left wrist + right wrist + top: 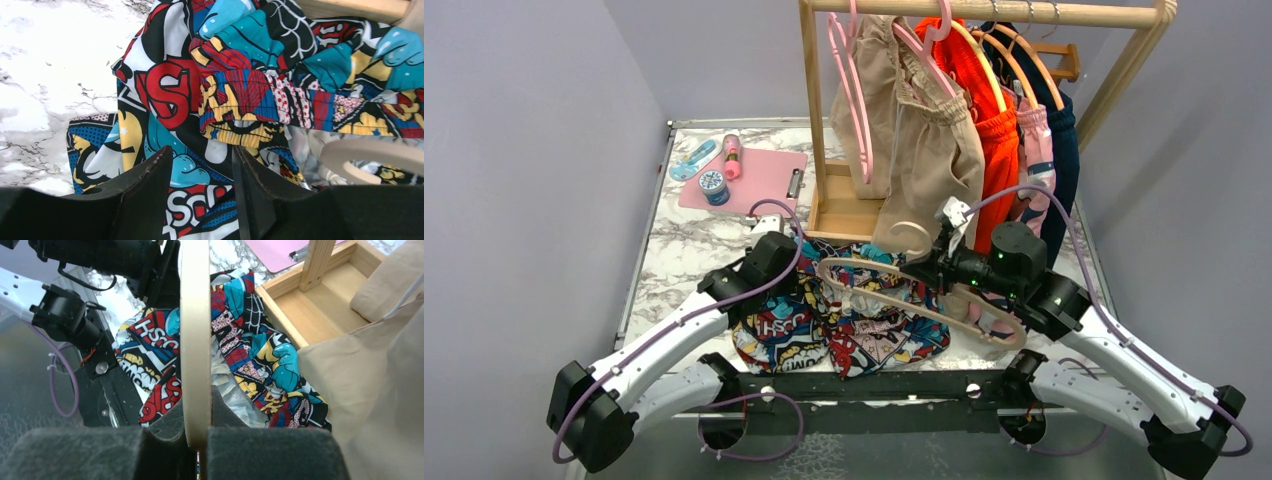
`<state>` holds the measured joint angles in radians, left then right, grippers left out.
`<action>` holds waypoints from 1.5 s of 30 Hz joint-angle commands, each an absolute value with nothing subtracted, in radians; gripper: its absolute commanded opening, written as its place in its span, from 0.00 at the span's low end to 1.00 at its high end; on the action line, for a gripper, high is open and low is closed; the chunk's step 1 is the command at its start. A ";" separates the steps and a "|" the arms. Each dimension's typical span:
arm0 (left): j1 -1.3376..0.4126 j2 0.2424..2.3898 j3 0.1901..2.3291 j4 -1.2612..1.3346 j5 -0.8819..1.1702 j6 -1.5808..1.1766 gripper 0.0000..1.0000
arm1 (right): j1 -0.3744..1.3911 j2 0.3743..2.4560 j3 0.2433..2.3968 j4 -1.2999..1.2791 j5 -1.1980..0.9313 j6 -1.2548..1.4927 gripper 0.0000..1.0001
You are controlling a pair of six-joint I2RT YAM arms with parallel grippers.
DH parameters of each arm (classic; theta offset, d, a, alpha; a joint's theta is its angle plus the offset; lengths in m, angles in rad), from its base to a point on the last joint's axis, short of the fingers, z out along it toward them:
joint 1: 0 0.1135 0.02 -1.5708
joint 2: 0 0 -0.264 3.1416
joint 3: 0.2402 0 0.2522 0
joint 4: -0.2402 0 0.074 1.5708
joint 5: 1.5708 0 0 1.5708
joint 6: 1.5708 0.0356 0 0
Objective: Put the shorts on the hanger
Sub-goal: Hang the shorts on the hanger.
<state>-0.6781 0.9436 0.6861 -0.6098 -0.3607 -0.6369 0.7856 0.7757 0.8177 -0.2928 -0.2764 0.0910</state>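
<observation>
Comic-print fabric shorts [854, 325] lie crumpled on the marble bench [679, 250] at its near edge, between the arms, with the wider span running left to right. The slim cream hanger [195, 340] lies nearly flat above them, long axis left to right and hook pointing rearward. The right pincer [197, 426] is clamped on the hanger. The left pincer [201, 165] stands partly apart over the shorts.
</observation>
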 commanded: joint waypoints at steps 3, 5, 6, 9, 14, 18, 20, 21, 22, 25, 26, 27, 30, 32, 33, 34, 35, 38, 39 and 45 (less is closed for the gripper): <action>-0.655 0.970 0.661 -0.538 -0.380 -0.607 0.50 | 0.791 0.812 0.819 -0.312 -0.322 0.059 0.01; -0.647 0.967 0.661 -0.535 -0.382 -0.607 0.50 | 0.792 0.823 0.821 -0.308 -0.302 0.064 0.01; -0.639 0.964 0.662 -0.535 -0.380 -0.606 0.50 | 0.792 0.828 0.824 -0.307 -0.291 0.065 0.01; -0.622 0.956 0.663 -0.534 -0.374 -0.605 0.50 | 0.791 0.849 0.841 -0.308 -0.260 0.064 0.01; -0.591 0.961 0.655 -0.520 -0.338 -0.594 0.50 | 0.807 0.900 0.864 -0.324 -0.294 0.054 0.01; -0.564 0.967 0.656 -0.505 -0.293 -0.559 0.51 | 0.846 0.927 0.867 -0.340 -0.321 0.041 0.01; -0.551 0.970 0.654 -0.495 -0.249 -0.533 0.51 | 0.865 0.933 0.864 -0.345 -0.318 0.037 0.01; -0.546 0.971 0.652 -0.491 -0.231 -0.524 0.52 | 0.872 0.933 0.860 -0.344 -0.320 0.037 0.01; -0.542 0.973 0.650 -0.488 -0.213 -0.516 0.52 | 0.877 0.932 0.855 -0.341 -0.324 0.035 0.01; -0.538 0.971 0.644 -0.482 -0.175 -0.499 0.53 | 0.888 0.932 0.843 -0.330 -0.341 0.035 0.01; -0.538 0.970 0.643 -0.480 -0.167 -0.497 0.53 | 0.891 0.933 0.838 -0.325 -0.337 0.036 0.01; -0.538 0.967 0.642 -0.480 -0.160 -0.496 0.53 | 0.892 0.935 0.835 -0.321 -0.329 0.037 0.01; -0.537 0.953 0.638 -0.481 -0.148 -0.488 0.54 | 0.893 0.938 0.829 -0.313 -0.273 0.038 0.01; -0.537 0.948 0.632 -0.481 -0.145 -0.488 0.54 | 0.894 0.943 0.829 -0.305 -0.233 0.041 0.01; -0.537 0.949 0.631 -0.482 -0.144 -0.490 0.54 | 0.893 0.947 0.830 -0.301 -0.218 0.042 0.01; -0.537 0.954 0.630 -0.480 -0.145 -0.489 0.54 | 0.893 0.951 0.830 -0.298 -0.213 0.042 0.01; -0.537 0.962 0.632 -0.479 -0.143 -0.485 0.54 | 0.894 0.955 0.832 -0.297 -0.214 0.042 0.01; -0.538 1.001 0.641 -0.479 -0.143 -0.457 0.53 | 0.894 0.964 0.832 -0.292 -0.220 0.046 0.01; -0.537 1.014 0.644 -0.480 -0.146 -0.447 0.53 | 0.894 0.963 0.831 -0.291 -0.218 0.046 0.01; -0.537 1.052 0.647 -0.474 -0.197 -0.396 0.53 | 0.894 0.948 0.819 -0.288 -0.216 0.047 0.01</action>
